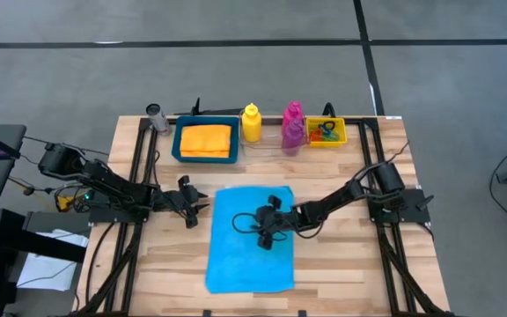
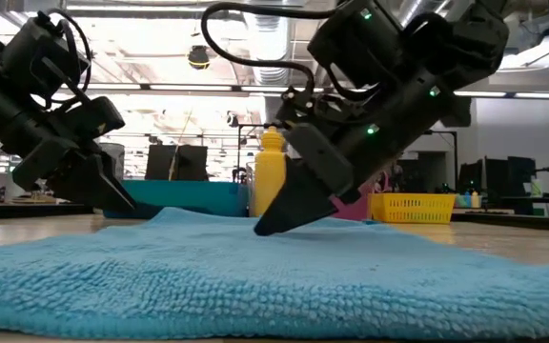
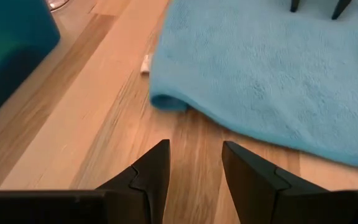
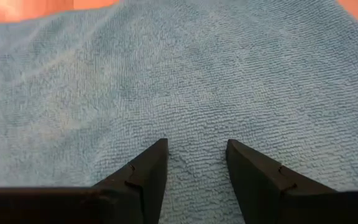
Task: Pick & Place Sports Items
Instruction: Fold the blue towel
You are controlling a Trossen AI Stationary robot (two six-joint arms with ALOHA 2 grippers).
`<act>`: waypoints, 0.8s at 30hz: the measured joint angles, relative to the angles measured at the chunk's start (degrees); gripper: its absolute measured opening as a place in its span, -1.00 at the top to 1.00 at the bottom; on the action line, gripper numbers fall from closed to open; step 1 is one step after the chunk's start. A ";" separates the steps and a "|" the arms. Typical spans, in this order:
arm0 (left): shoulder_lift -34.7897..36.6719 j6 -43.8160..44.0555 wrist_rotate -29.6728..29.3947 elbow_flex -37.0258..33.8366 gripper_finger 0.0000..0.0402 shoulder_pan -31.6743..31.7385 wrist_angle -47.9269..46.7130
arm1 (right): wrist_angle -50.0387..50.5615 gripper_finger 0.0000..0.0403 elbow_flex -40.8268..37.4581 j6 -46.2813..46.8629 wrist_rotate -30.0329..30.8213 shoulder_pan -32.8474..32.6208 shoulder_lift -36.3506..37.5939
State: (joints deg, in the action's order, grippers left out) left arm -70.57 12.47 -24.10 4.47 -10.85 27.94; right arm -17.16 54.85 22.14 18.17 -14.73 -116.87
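The cyan cloth (image 1: pixel 252 238) lies spread flat on the wooden table's middle. My right gripper (image 1: pixel 264 231) stands open over its far half, fingers slanting down at the terry surface (image 4: pixel 196 152). My left gripper (image 1: pixel 194 204) is open over bare wood (image 3: pixel 194 155), just off the cloth's far left corner (image 3: pixel 166 99). At the far edge, the orange cloth (image 1: pixel 206 139) lies folded in the blue tray (image 1: pixel 180 141). Right of it stand the yellow bottle (image 1: pixel 251 123), the magenta bottle (image 1: pixel 293 114) and the purple bottle (image 1: pixel 292 138). The coloured rings (image 1: pixel 326 132) lie in the small yellow bin (image 1: pixel 341 132). My right gripper's open fingertips (image 2: pixel 267 227) are down at the cyan cloth's surface, a little on the far side of its middle. They slant down from the table's right. Whether they touch the cloth I cannot tell.
A grey cylinder (image 1: pixel 156 116) stands at the far left corner, next to the tray. Bare wood shows to the left and right of the cyan cloth and along the table's near edge (image 1: pixel 341 282).
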 joint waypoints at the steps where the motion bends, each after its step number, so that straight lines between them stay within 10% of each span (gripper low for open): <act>1: 0.00 0.00 0.00 0.00 0.28 0.00 0.00 | -1.02 0.21 0.00 0.02 -0.11 0.03 -0.54; 24: -16.43 -2.09 3.35 0.07 0.28 2.36 14.72 | -4.99 0.21 -0.22 -0.08 -1.00 0.23 -1.04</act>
State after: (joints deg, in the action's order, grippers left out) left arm -86.99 10.38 -20.75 4.54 -8.49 42.66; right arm -22.15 54.63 22.06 17.17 -14.50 -117.91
